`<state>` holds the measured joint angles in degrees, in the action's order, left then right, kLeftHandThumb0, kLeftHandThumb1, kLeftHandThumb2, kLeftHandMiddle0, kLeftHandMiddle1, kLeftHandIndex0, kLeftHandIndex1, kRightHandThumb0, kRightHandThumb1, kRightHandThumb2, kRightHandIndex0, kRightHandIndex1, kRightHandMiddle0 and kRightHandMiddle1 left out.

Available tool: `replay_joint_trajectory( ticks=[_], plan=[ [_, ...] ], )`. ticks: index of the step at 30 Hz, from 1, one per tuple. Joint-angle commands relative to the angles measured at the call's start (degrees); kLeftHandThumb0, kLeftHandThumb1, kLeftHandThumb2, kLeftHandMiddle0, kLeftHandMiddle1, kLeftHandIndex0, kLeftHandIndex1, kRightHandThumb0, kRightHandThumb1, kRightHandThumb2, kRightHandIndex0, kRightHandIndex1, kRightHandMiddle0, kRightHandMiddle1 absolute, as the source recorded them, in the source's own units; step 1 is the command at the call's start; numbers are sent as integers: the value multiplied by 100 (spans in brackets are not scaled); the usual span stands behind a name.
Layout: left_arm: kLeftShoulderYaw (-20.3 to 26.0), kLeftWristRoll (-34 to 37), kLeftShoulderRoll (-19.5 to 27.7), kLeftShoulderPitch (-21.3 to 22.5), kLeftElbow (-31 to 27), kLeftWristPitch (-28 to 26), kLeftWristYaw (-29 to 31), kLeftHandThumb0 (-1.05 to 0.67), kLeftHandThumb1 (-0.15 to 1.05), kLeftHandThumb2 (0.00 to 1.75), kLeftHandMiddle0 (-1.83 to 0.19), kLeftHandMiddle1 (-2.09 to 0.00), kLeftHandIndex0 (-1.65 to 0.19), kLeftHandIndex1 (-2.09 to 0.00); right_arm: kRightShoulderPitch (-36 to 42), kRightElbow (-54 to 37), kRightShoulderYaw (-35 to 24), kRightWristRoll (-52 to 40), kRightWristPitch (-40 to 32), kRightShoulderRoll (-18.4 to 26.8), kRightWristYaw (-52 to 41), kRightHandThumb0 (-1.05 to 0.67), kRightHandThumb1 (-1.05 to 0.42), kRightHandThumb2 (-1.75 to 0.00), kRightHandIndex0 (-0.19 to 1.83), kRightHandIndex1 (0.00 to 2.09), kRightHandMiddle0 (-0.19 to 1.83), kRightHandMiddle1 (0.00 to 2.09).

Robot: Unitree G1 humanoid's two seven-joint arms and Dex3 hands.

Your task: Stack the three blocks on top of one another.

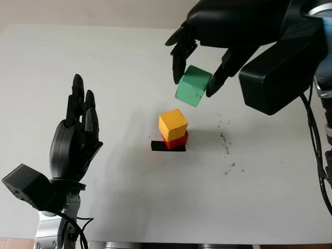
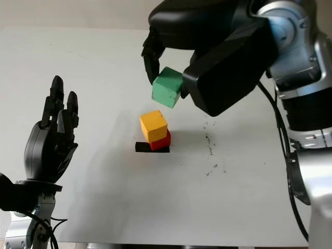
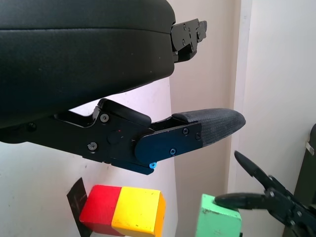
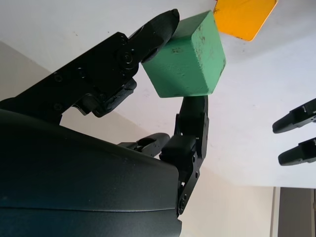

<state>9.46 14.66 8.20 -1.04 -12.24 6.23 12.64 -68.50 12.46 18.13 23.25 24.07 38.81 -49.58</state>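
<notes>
Right hand [image 1: 199, 57] raised above the table, fingers [image 1: 179, 65] closed around the green block; left hand [image 1: 75, 137] open, upright at left.

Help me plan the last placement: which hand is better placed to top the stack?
Right hand: it grips the green block just above the yellow block on red block. Left hand is open, off aside.

Lighting bright and even over the white counter [image 1: 129, 197]. Soft shadow falls right of the yellow block [image 1: 173, 124]. No glare noted. Wrist views: nearest black shell slightly soft; blocks remain sharp.
</notes>
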Motion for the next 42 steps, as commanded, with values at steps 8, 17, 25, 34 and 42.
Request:
replay_joint_trajectory(
  ticks=[8, 17, 25, 34, 42],
  plan=[
    [-78, -19, -8, -7, -64, -1, -19, -72, 105, 64, 19, 0, 19, 0, -49, 172, 114, 122, 150, -175, -51, -43, -94, -6, 36, 2, 46, 140],
    [-61, 9, -1, -40, -79, -66, -21, -72, 105, 65, 19, 0, 19, 0, -19, 463, 125, 102, 311, -274, 94, -41, -92, -5, 33, 3, 45, 140],
    [-63, -25, -5, -41, -25, 27, 21, -72, 105, 65, 19, 0, 19, 0, -29, 603, 157, 74, 398, -333, 53, -41, -93, -6, 32, 4, 42, 147],
    [-46, -37, 9, -56, 1, 35, 33, -72, 105, 65, 19, 0, 19, 0, 15, 562, 222, 53, 380, -360, -86, -40, -92, -5, 32, 5, 45, 134],
    [-48, -60, 5, -77, -22, 11, 7, -71, 105, 66, 19, 0, 19, 0, 88, 485, 268, -21, 136, -432, -327, -39, -93, -5, 28, 4, 37, 154]
  ],
)
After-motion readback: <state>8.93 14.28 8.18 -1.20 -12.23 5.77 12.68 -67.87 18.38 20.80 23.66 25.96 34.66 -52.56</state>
